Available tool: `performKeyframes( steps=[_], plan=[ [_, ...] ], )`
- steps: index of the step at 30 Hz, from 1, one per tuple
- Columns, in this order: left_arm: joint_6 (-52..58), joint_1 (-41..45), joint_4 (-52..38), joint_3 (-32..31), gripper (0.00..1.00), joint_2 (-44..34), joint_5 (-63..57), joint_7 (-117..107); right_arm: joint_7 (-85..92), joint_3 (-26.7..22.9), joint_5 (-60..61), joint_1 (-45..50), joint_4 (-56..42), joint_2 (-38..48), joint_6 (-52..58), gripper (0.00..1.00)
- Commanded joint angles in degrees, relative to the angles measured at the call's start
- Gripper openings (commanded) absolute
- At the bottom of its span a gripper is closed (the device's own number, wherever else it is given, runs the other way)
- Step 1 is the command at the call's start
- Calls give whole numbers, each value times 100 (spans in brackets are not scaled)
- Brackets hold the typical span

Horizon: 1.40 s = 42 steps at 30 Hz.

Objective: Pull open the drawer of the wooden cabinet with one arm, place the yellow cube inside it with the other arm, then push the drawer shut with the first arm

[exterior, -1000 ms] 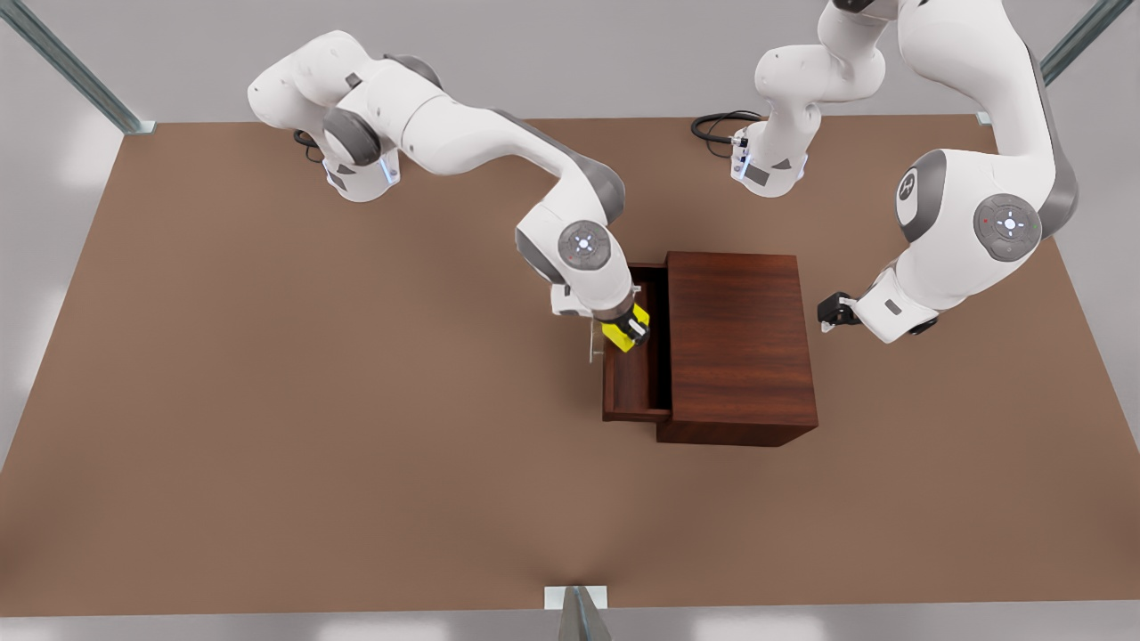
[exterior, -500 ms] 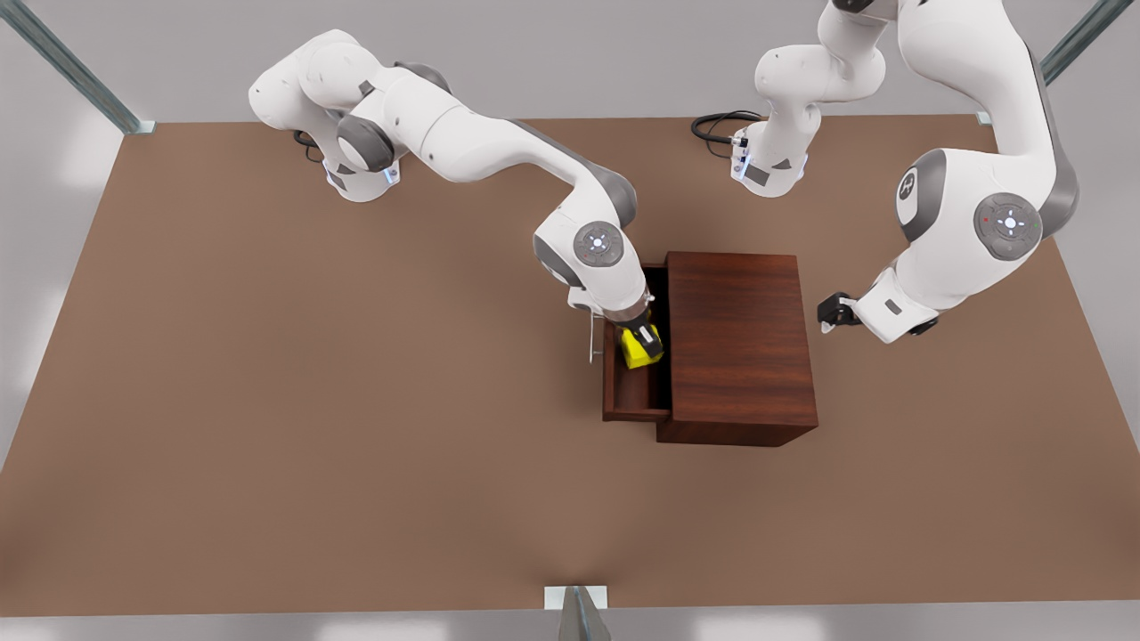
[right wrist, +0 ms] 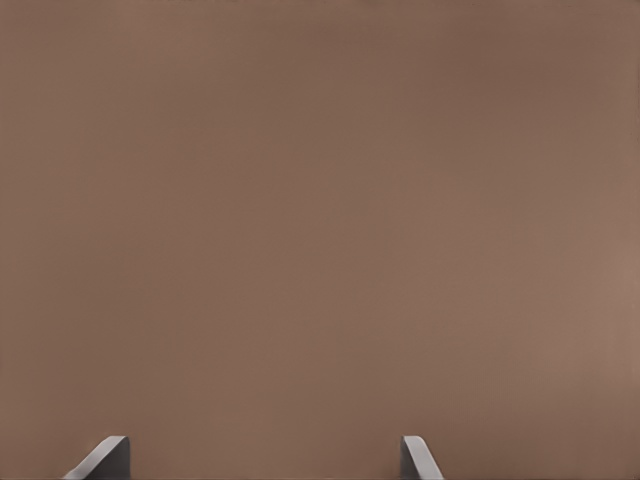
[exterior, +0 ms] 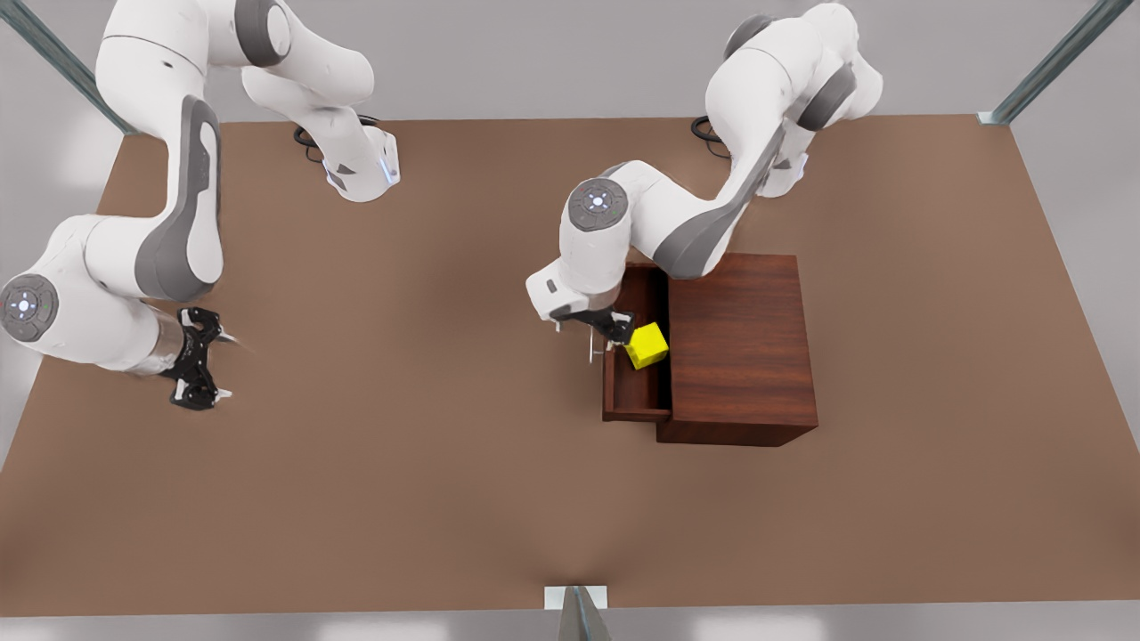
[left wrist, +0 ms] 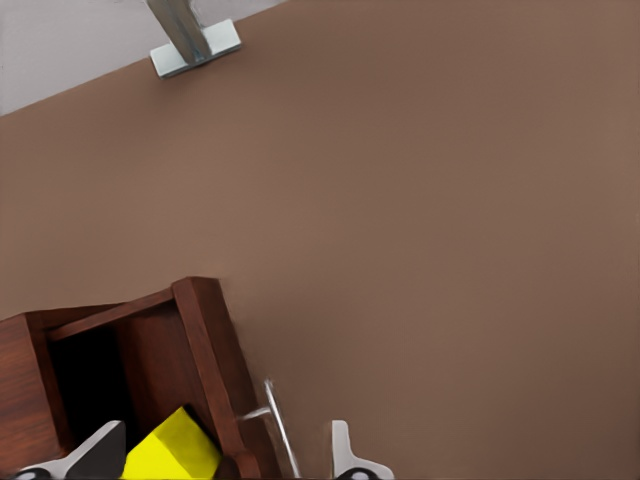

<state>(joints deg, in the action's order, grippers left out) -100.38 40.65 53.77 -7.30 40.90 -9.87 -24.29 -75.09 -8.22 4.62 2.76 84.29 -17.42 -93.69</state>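
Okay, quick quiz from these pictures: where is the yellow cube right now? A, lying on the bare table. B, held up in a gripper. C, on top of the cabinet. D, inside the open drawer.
D: the yellow cube sits in the open drawer, with the left gripper open at the drawer front and not holding it.

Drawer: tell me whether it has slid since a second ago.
No. The drawer juts just as far out of the wooden cabinet, toward the front view's left, as it did then.

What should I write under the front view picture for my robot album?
Left gripper reaches the open drawer holding the yellow cube; right gripper waits, open.
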Motion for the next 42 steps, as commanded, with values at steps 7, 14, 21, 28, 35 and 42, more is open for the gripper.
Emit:
performKeyframes(
  steps=[7,14,21,28,35,42],
  plan=[
    [-1405,699,-104,124,100,1060,-903,-6229,7044,-22,-110,-12,114,11,246,100],
    [-1563,532,327,106,100,1316,-754,-5245,7044,-22,-110,-3,114,2,246,100],
    [-1027,172,503,89,100,1131,-551,-4102,7026,-22,-110,5,97,2,272,100],
    [-1010,-250,1162,89,100,701,-428,-3390,7017,-22,-119,5,97,2,272,100],
    [-1001,-567,1531,89,100,393,-349,-2696,7017,-22,-119,5,88,2,272,100],
    [-939,-681,1654,89,100,305,-358,-2476,7017,-13,-128,5,88,2,272,100]
  ],
)
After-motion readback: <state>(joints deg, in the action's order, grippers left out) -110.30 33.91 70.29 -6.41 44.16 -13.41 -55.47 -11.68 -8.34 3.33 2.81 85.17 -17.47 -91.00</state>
